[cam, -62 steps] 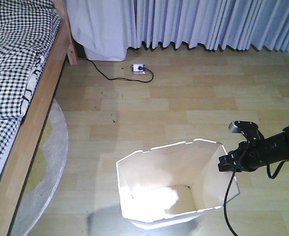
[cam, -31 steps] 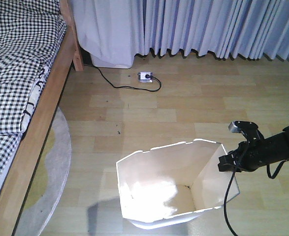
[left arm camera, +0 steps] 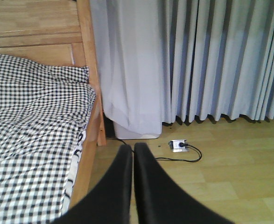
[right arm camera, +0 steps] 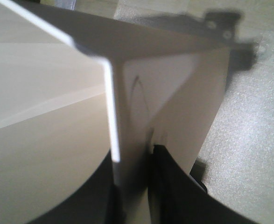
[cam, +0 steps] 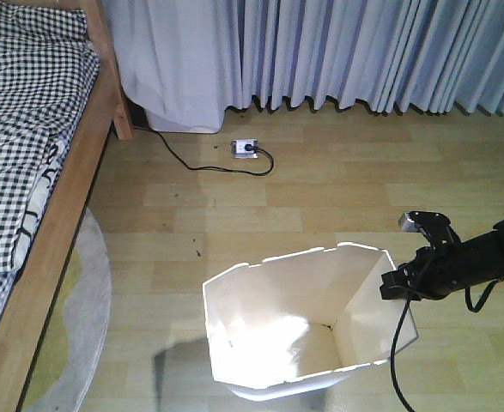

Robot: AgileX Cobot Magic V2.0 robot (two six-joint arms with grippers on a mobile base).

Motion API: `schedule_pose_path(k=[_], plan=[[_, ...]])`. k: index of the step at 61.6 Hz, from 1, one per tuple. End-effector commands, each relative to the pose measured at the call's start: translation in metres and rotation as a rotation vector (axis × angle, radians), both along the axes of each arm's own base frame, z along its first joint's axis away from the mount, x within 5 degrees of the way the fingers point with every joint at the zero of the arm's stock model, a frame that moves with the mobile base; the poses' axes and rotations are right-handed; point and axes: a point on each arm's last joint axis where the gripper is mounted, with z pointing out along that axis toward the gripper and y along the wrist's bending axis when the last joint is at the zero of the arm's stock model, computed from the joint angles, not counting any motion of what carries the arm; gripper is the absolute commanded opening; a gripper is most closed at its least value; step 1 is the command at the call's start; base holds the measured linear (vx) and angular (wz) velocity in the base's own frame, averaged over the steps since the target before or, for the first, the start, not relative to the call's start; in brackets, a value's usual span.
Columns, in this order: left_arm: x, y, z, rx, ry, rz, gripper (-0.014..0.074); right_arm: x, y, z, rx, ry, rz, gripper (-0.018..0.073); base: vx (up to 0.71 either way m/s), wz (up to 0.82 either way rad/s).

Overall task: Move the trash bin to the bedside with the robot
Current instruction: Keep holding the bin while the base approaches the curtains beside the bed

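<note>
Right gripper (cam: 392, 286) clamps trash bin (cam: 273, 302) rim

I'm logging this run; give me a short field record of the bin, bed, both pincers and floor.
bin: white, held up off wood floor, right of bed, apart from it
right pincer: shut on bin's right wall
left pincer: shut, empty
bed: wooden frame, checked bedding, left side
floor: power strip by curtains; rug beside bed
</note>
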Motion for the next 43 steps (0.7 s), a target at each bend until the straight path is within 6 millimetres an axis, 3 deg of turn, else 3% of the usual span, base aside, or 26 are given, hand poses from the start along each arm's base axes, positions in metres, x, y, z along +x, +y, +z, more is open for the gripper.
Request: schedule_pose_path(k=[1, 43], plan=[[0.0003, -0.0003, 0.0006, -0.004, -0.064, -0.004, -0.0006, 0.0078, 0.0117, 0.0312, 0.177, -0.055, -0.006, -0.0006, 0.16, -0.09], [0.0003, -0.0003, 0.0006, -0.004, -0.064, -0.004, -0.0006, 0.0078, 0.0117, 0.0312, 0.177, -0.055, -0.006, -0.0006, 0.16, -0.07]])
